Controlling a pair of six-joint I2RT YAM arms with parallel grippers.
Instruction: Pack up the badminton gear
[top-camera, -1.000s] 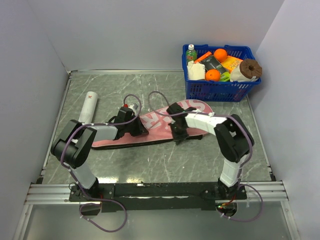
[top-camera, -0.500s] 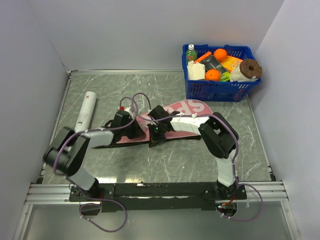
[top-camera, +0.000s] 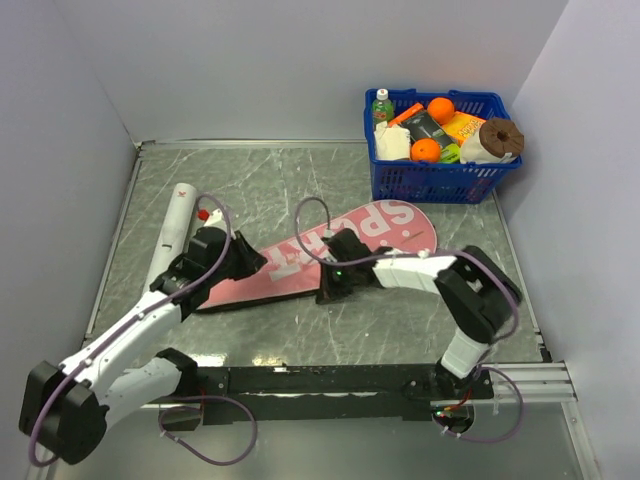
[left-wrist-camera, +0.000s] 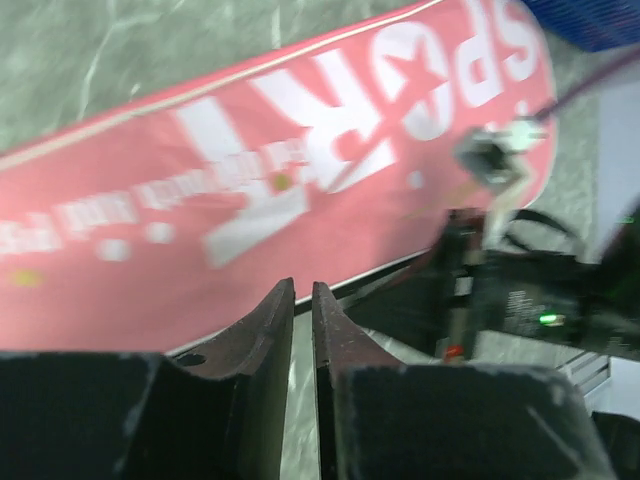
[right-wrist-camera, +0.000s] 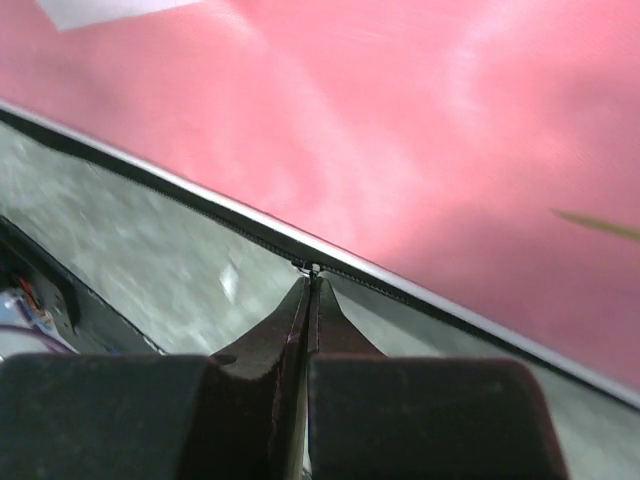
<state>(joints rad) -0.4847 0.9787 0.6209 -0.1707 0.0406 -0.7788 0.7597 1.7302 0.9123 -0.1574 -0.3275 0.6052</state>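
The pink bag (top-camera: 390, 222), lettered "SPORT", lay flat and slantwise on the grey tabletop (top-camera: 300, 180) with both arms reaching to it. The right pincer (top-camera: 328, 292) was down at the bag's near edge, about halfway along it. In the right wrist view its fingers (right-wrist-camera: 270, 350) were pressed together, with their tips closed on the small metal zip pull (right-wrist-camera: 310, 267) on the dark zip line. The pink cloth lay just beyond those tips and bare tabletop lay on the near side.

The left pincer (top-camera: 245, 262) hung at the narrow end of the bag. It was all but closed, its jaws a thin slit apart with nothing between them. In the left wrist view the lettering ran away ahead of its tips (left-wrist-camera: 303, 300), and the right pincer (left-wrist-camera: 500, 290) stood farther along the same edge, ahead and to the right, with a green light glowing on its body.

A long white tube (top-camera: 172, 232) lay on the tabletop just behind and to the left of the left pincer, apart from the bag. A blue basket (top-camera: 430, 180) of groceries stood well beyond the right pincer, past the broad end of the bag.
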